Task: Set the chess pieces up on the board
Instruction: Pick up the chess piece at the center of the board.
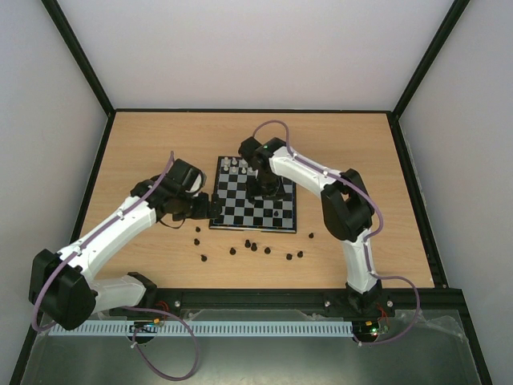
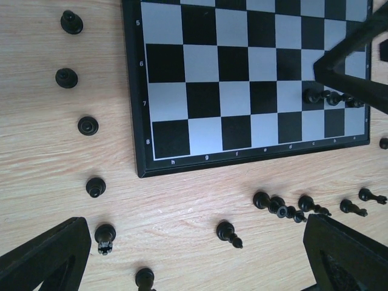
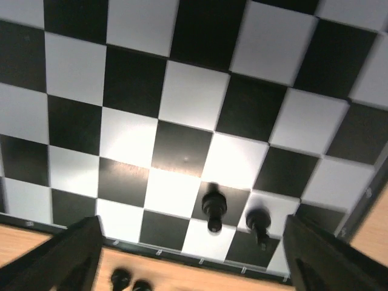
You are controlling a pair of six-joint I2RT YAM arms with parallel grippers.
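The board (image 1: 239,205) lies flat mid-table. A few white pieces (image 1: 234,164) stand at its far left corner. Two black pieces (image 3: 213,209) stand on the board near its near edge; they also show in the left wrist view (image 2: 312,96). Several black pieces (image 1: 250,245) are scattered on the wood in front of and left of the board; they stand upright. My right gripper (image 1: 264,192) hovers over the board, open and empty (image 3: 194,260). My left gripper (image 1: 210,207) is open and empty by the board's near left corner, above loose black pieces (image 2: 194,267).
The wooden table (image 1: 144,144) is fenced by a black frame and white walls. Loose black pieces (image 2: 88,125) line the wood beside the board's left edge. My right arm's fingers (image 2: 351,66) reach in over the board's right part in the left wrist view.
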